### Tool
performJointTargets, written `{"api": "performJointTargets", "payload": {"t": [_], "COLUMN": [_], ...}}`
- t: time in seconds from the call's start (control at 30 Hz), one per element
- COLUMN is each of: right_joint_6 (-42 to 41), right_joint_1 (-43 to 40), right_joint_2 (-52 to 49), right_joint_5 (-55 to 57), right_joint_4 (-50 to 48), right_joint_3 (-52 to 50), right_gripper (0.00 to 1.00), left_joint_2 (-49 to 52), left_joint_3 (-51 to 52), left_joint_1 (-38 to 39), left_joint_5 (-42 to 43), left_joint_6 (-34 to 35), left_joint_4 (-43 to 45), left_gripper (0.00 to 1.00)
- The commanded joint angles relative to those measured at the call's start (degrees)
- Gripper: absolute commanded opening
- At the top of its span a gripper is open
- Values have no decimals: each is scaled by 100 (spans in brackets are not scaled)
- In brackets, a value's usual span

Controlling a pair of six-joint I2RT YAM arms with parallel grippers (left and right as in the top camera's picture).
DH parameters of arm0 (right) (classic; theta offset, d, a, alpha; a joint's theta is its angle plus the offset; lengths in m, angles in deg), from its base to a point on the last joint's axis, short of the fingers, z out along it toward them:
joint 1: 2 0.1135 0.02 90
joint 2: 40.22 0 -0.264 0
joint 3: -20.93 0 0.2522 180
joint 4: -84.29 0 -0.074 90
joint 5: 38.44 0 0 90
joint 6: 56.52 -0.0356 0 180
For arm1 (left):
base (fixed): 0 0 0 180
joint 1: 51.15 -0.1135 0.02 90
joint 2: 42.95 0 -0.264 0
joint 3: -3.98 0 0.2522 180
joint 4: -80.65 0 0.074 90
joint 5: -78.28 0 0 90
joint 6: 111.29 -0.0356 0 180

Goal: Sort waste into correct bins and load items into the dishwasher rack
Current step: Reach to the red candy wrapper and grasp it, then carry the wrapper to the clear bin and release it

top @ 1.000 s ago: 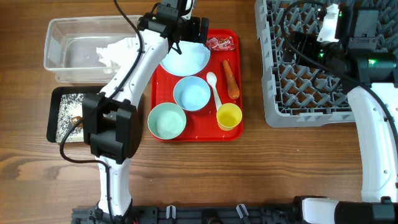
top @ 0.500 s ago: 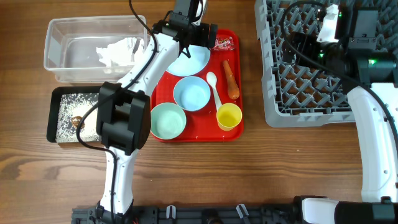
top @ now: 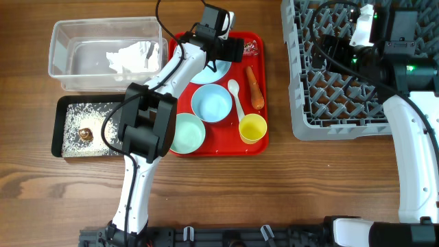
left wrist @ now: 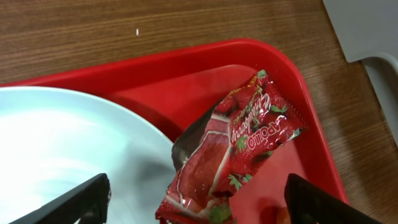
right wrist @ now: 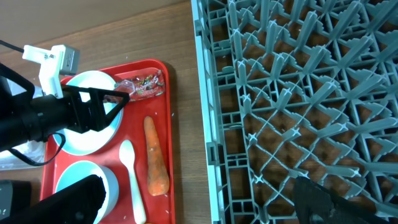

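1. Left pincer (left wrist: pixel 198 200) moved off plate (left wrist: pixel 62 149) to wrapper (left wrist: pixel 236 149), near surface's far edge; spread, straddling it.
2. Wrapper on tray (left wrist: pixel 155 56), ungrabbed; pinch prob. next, binning after.
3. Right pincer (right wrist: pixel 202 202) spread, over rack (right wrist: pixel 280 93).

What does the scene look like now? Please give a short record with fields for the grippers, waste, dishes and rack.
left gripper: open, one finger on each side of the wrapper
right gripper: open, over the rack
tub: holds the tissue
black tray: holds the food lump and crumbs
on red tray: wrapper, carrot, plate, blue bowl, green bowl, cup, spoon
rack: no dishes visible in it
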State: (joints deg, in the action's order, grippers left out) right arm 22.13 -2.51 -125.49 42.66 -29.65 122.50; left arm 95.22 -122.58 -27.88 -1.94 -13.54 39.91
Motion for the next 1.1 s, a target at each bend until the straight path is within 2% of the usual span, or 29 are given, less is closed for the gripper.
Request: {"api": "performJointTargets", "payload": {"t": [0.0,0.07,0.1,0.13,0.17,0.23,0.43,0.6,0.7,0.77,0.83,0.97,1.03,1.07], "right_joint_6": [-61,-61,-66,-66,-66,-63,-68,-63,-66,-63,-66,-68,-68,-66], "right_joint_1": [33,33,33,33,33,33,33,33,33,33,33,33,33,33], "right_joint_2": [-81,-81,-83,-83,-83,-83,-83,-83,-83,-83,-83,-83,-83,-83], "right_joint_5": [68,149,149,149,149,149,149,146,146,146,146,146,146,146], "right_joint_4": [-31,-26,-28,-37,-39,-37,-37,-37,-37,-37,-37,-42,-44,-46], "right_joint_3": [79,79,79,79,79,79,79,79,79,79,79,79,79,79], "right_gripper": [100,100,100,100,100,100,100,100,100,100,100,100,100,100], "left_joint_2": [39,39,39,39,39,39,39,-136,-625,-951,-1309,-2090,-2367,-2581], "left_joint_3": [-79,-79,-79,-79,-79,-79,-79,-81,-81,-81,-81,-81,-81,-81], "left_joint_1": [26,26,26,26,26,26,26,24,-13,-98,-234,-662,-911,-1241], "left_joint_5": [111,111,111,111,111,114,111,116,114,111,111,-48,-507,-1078], "left_joint_6": [50,50,50,50,50,50,50,68,70,354,614,623,623,623], "left_joint_4": [2,4,0,0,2,-2,0,0,-4,-129,-420,-1480,-2096,-2747], "left_gripper": [85,82,77,68,63,44,4,4,4,4,4,4,4,4]}}
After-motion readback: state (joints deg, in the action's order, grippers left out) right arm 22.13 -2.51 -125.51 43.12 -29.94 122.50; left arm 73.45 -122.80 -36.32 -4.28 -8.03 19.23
